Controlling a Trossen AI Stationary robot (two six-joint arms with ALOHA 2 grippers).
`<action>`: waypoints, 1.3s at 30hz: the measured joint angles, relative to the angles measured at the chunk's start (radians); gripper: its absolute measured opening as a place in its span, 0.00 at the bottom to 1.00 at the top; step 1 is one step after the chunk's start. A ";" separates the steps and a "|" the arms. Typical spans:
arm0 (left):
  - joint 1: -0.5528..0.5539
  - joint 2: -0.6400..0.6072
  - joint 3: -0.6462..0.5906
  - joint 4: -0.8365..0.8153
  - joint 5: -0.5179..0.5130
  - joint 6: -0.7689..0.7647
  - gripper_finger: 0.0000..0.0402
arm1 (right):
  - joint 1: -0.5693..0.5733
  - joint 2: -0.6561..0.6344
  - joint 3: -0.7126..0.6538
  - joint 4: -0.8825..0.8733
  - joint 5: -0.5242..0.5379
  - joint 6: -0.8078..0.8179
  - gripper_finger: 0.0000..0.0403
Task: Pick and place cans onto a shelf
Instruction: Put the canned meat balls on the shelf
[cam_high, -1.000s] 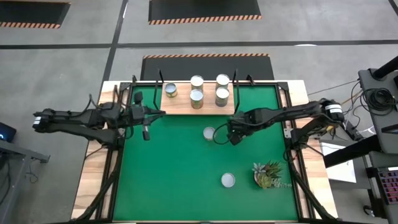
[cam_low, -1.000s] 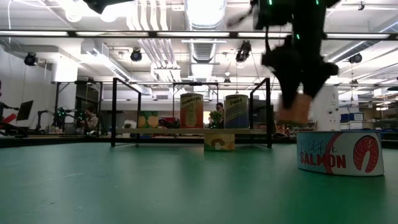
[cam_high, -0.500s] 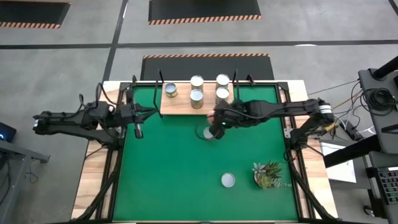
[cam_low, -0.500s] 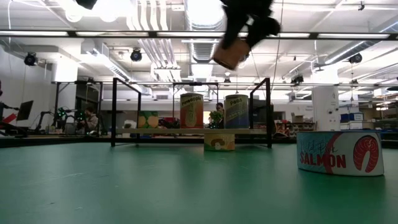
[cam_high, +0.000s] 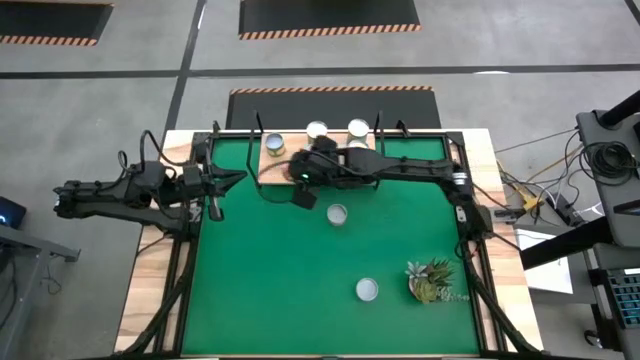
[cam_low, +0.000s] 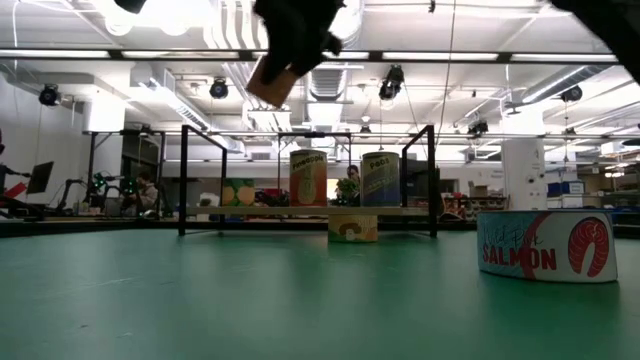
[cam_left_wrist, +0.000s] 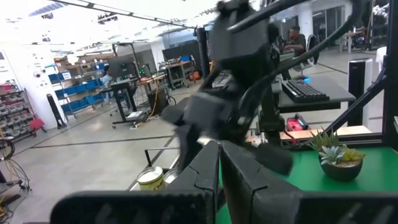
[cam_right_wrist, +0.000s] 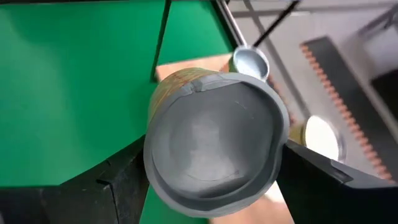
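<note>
Cans, one carried: we find a tan-sided can (cam_right_wrist: 214, 140) clamped between the fingers of the right end effector (cam_high: 303, 180), its grey round end facing the wrist camera. We hold it by the sides, which we judge leaves its flat end free to set down. In the low view it hangs high above the green mat (cam_high: 300, 270), clear of everything standing below, a sensible height for crossing toward the shelf.

Cans, shelved: on the shelf (cam_high: 272, 168) at the far edge of the mat we count a yellow-labelled can (cam_high: 274, 145) at its left end and three silver-topped cans (cam_high: 358, 128) farther right; the right arm hides part of the board, so others may sit beneath it. The carried can is near the shelf's left part, where we judge there is room.

Cans, waiting: one can (cam_high: 336, 214) stands on the mat just in front of the shelf; a flat can (cam_high: 367, 290) stands nearer, beside a small potted plant (cam_high: 432, 280). In the low view the flat one reads as a salmon tin.

Left end effector (cam_high: 212, 205): fingers pressed together, holding nothing, parked at the mat's left edge, out of the right arm's way.

Table (cam_high: 150, 300): light wood, carrying the mat.
</note>
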 joint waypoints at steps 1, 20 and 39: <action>0.000 -0.002 0.000 -0.001 0.000 0.000 0.00 | -0.010 0.031 0.038 -0.001 0.000 -0.037 0.70; 0.000 -0.009 0.000 -0.016 0.002 -0.012 0.00 | -0.125 0.306 0.107 0.186 -0.177 -0.356 0.72; 0.000 -0.007 0.000 -0.015 0.002 -0.015 0.00 | -0.150 0.355 0.106 0.267 -0.178 -0.365 0.84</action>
